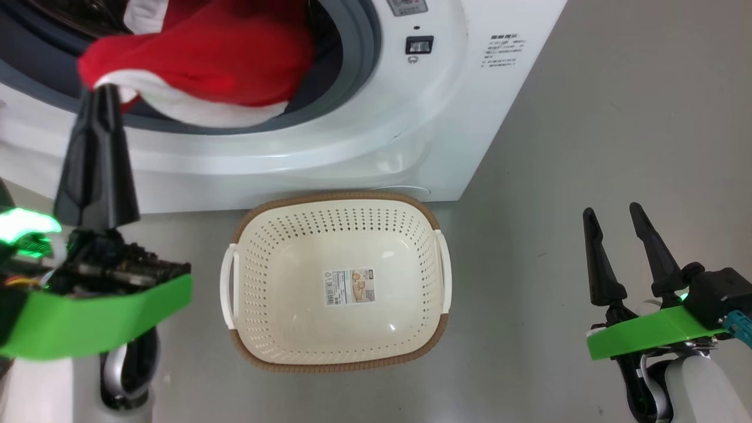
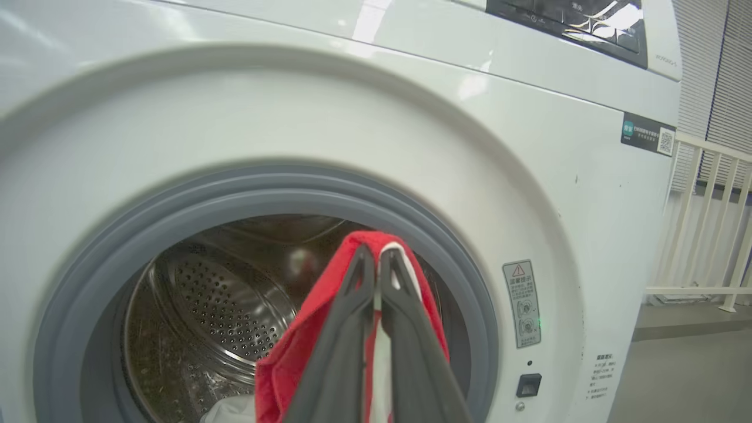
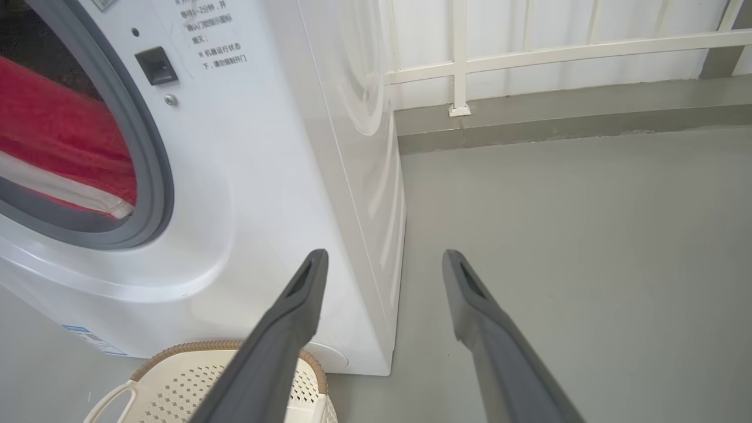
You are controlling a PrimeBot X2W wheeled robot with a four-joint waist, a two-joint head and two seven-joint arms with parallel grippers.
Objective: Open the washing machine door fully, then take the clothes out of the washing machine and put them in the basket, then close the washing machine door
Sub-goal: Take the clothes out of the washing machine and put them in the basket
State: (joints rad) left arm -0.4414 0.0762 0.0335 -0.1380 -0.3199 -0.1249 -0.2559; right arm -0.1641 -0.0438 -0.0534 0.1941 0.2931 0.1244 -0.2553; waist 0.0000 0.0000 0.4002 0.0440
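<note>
Grey floor point(image 1: 617, 117), empty basket point(image 1: 276, 247). Our left gripper point(image 1: 107, 88) pinches clothes point(image 1: 229, 59) at washing machine point(image 1: 458, 117) mouth; right gripper point(image 1: 611, 212) agape. Next we haul them basketward.

This is a laundry corner in a plain utility space. A white front-loading washing machine point(image 2: 529, 176) stands directly on a smooth grey floor point(image 3: 587, 247). Its perforated steel drum point(image 2: 217, 305) is open to view, with red and white clothes point(image 1: 223, 53) at its mouth. A cream plastic laundry basket point(image 1: 335, 198) sits on the floor just in front of it. To one side, a low white railing point(image 3: 458, 59) runs along a pale panelled wall point(image 3: 587, 23), above a raised grey kerb point(image 3: 558, 117).
</note>
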